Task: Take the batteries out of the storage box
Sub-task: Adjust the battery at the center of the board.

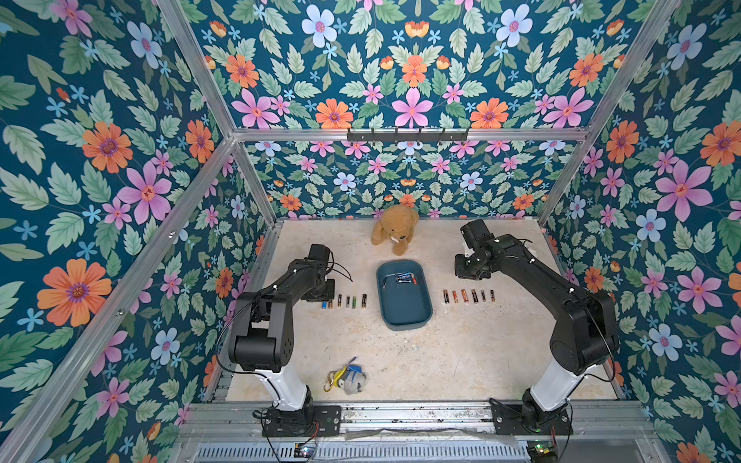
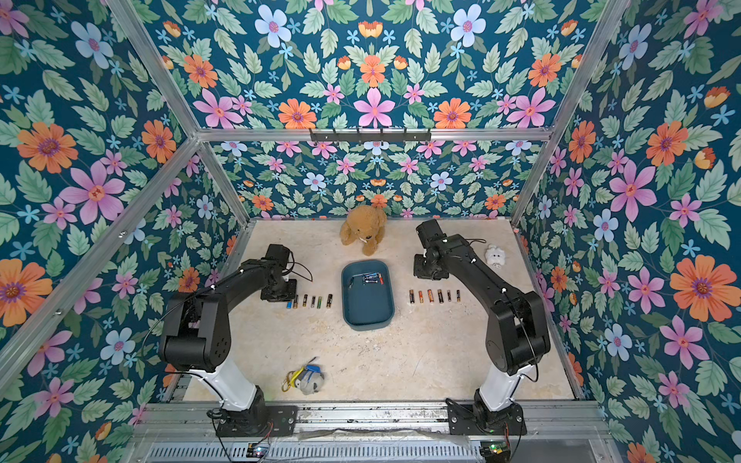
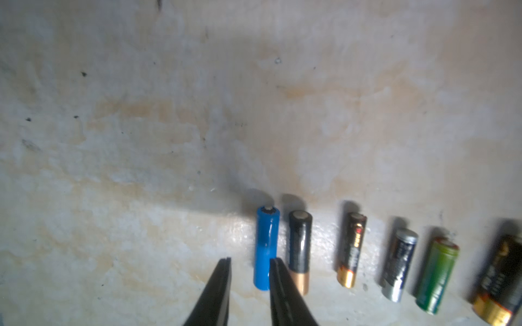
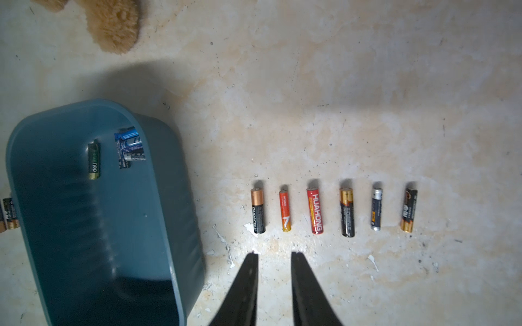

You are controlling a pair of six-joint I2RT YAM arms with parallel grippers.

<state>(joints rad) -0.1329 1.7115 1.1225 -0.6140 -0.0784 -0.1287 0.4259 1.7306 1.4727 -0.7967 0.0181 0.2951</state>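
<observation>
Six small cylindrical batteries [image 3: 351, 249] line the beige table [image 3: 169, 113] under my left gripper [image 3: 250, 258]. Its jaws stand apart astride the blue cell [image 3: 265, 240], so I judge this the approach before a grasp. My right gripper [image 4: 274, 254] is apart and empty. Several cells [image 4: 130, 146] lie in the shallow teal plastic storage box [image 4: 84, 225]; the next move calls for reaching down and pinching the blue cell.

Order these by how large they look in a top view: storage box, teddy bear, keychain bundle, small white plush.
1. storage box
2. teddy bear
3. keychain bundle; it lies nearer the camera, so its rank below the bear is less sure
4. white plush
</observation>
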